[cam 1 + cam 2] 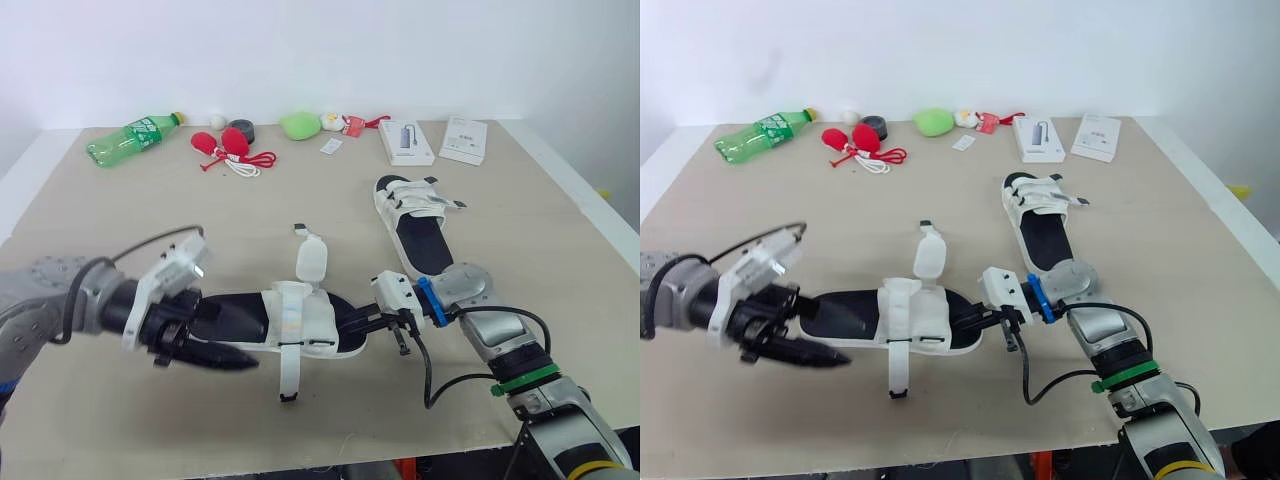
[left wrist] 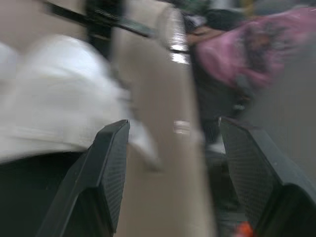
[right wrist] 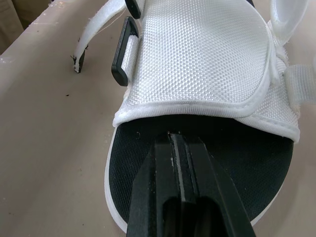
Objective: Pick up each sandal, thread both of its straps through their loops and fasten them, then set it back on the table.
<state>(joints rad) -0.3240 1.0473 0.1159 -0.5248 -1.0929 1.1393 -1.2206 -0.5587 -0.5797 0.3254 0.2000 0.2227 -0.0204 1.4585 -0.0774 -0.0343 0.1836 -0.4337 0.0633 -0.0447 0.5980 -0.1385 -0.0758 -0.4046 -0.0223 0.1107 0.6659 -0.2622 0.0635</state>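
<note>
Working the near sandal (image 1: 300, 322), lying by the table's (image 1: 120, 230) front edge, steady its toe with your right gripper (image 3: 176, 137), fingers together there. Bring the left gripper (image 2: 174, 124), fingers apart at the heel, round to the loose strap (image 1: 287, 375).

Both silver-grey arms trail black cables (image 1: 432, 385); the right arm (image 1: 500, 340) wears blue and green bands (image 1: 522, 380).

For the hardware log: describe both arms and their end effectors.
Left arm: grey, white camera block, looping black cable; left end effector has two black fingers. Right arm: silver-grey, blue wrist ring, green band, black cord; right end effector also black.
</note>
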